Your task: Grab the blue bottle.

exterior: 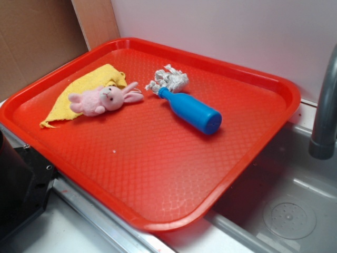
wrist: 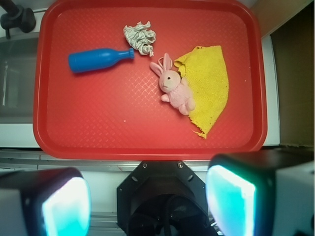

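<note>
Tool spread wide, empty, hanging off the near rim of the red tray. Blue bottle lies on its side far ahead-left, neck touching a crumpled rag. Best approach: descend across the body. Open tray ahead; bunny ahead-right.

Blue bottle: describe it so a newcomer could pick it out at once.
Look at the red tray over the sink. The blue bottle lies on its side there, neck touching a crumpled white rag. It is the only blue, hard item; the pink bunny and yellow cloth are soft.
</note>
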`<control>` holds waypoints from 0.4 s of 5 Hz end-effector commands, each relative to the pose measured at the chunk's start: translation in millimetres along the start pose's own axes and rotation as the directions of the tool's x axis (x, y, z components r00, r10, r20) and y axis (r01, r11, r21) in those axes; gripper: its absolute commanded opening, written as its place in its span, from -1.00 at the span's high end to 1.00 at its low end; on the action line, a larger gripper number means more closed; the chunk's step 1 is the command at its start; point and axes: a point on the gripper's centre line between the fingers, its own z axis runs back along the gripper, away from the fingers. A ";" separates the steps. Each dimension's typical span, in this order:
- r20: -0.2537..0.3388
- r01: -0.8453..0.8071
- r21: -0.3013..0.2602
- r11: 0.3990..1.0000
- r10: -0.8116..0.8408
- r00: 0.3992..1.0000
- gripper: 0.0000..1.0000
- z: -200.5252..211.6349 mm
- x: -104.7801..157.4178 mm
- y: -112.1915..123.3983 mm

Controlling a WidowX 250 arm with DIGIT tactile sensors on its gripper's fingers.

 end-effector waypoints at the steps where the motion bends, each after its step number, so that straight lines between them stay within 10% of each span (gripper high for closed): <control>1: 0.000 0.000 0.000 1.000 0.000 1.000 -1.00 0.0 0.0 0.0; 2: 0.036 0.051 0.006 0.999 -0.051 0.998 -1.00 -1.5 5.9 1.9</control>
